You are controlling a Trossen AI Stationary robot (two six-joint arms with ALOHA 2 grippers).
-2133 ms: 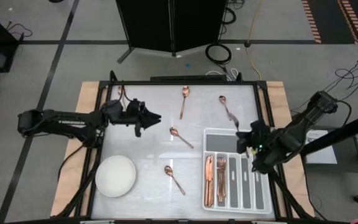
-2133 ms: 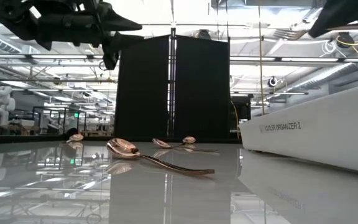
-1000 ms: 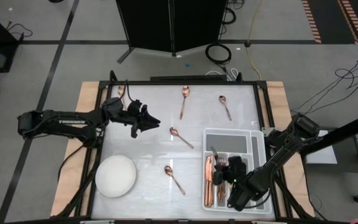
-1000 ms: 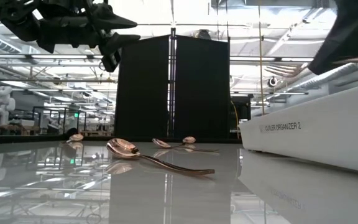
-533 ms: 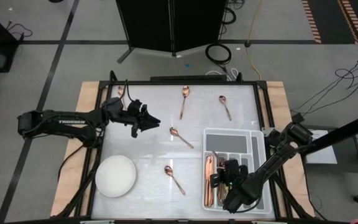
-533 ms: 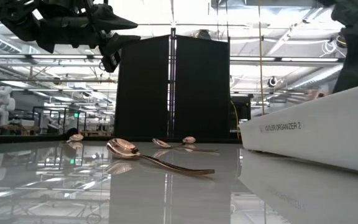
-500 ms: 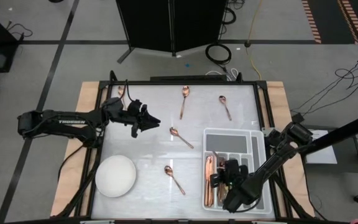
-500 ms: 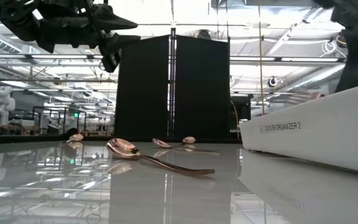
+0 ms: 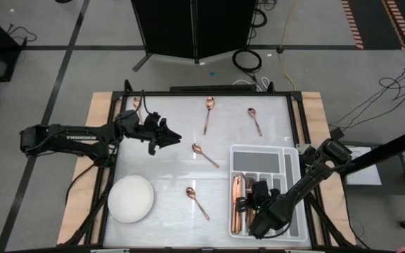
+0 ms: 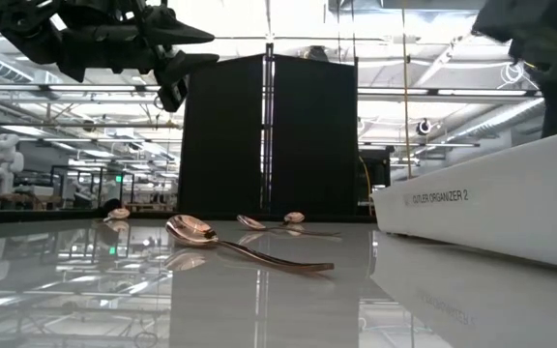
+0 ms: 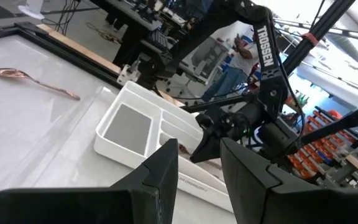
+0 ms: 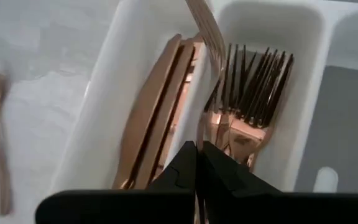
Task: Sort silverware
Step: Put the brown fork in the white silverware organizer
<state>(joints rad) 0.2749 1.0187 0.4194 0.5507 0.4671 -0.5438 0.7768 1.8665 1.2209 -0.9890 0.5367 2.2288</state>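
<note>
Right gripper (image 12: 197, 163) clamped on slim rose-gold fork (image 12: 205, 28) over stacked forks (image 12: 248, 99), left gripper (image 11: 199, 158) parted, empty

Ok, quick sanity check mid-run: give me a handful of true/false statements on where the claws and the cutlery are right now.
1. The right claw is shut on a fork over the tray. True.
2. The tray's fork compartment is bare. False: several forks lie there, knives in the next slot.
3. Five spoons lie loose on the table. True.
4. The left claw holds a spoon. False: it hovers with nothing in it, above the table's left half.
5. The white bowl sits inside the tray. False: it stands on the table near the left front corner.
</note>
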